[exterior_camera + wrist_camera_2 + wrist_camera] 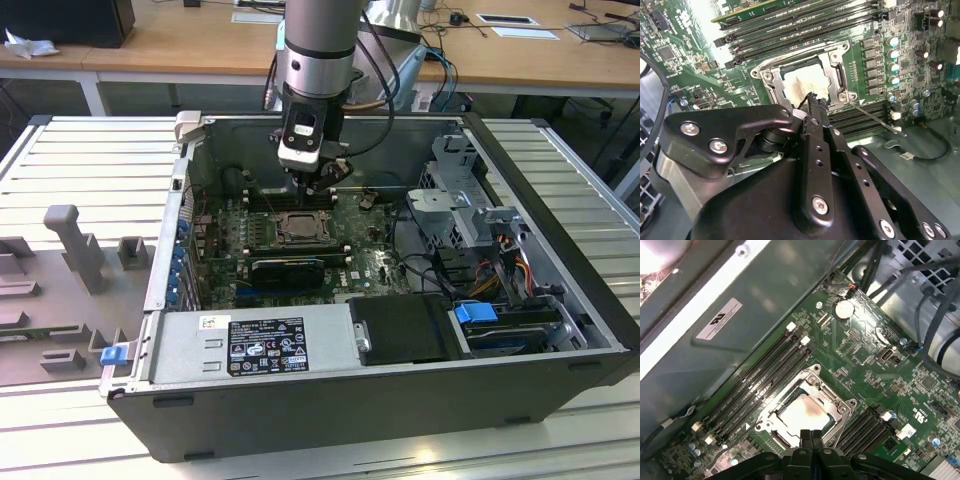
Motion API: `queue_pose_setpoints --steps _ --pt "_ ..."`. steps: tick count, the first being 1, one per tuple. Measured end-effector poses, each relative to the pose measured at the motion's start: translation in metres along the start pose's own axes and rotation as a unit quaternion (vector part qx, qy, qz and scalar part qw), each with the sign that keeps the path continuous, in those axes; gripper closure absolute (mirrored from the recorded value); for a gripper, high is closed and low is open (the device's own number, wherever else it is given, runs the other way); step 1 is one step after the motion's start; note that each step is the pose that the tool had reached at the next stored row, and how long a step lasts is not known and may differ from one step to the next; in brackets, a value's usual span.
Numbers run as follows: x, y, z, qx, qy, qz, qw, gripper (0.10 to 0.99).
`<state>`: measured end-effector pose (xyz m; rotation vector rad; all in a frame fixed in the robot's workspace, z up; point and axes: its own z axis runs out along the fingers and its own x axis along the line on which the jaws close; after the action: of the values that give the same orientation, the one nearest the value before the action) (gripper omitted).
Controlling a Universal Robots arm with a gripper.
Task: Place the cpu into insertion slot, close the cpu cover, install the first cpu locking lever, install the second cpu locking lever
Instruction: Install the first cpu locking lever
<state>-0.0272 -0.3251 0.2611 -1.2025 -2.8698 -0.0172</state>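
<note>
The cpu lies flat in the insertion slot, its pale top showing in both wrist views. The cpu cover is a silvery frame lying down flat around the chip. A thin metal locking lever angles out from one socket corner over the board. My gripper hangs just above the socket's edge, fingers pressed together with nothing between them. In the exterior view the gripper stands over the socket in the middle of the green board.
Long black memory slots flank the socket on two sides. The open grey computer case walls in the board. A power supply sits at the front, and a drive cage with cables is at the exterior view's right.
</note>
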Motion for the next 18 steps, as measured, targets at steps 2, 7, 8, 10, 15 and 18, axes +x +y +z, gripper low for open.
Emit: queue_pose_setpoints --steps 2,7,8,10,15,18 --pt "0.0 0.0 0.0 0.0002 0.0 -0.007 1.0 0.98" --pt "0.0 0.0 0.0 0.0011 -0.0001 -0.033 0.9995 0.98" --pt "0.0 0.0 0.0 0.0011 -0.0001 -0.036 0.9993 0.98" --pt "0.0 0.0 0.0 0.0017 -0.0001 -0.052 0.9986 0.98" --pt "0.0 0.0 0.0 0.0025 -0.0001 -0.079 0.9969 0.98" --pt "0.0 0.0 0.0 0.0031 -0.0002 -0.097 0.9953 0.98"
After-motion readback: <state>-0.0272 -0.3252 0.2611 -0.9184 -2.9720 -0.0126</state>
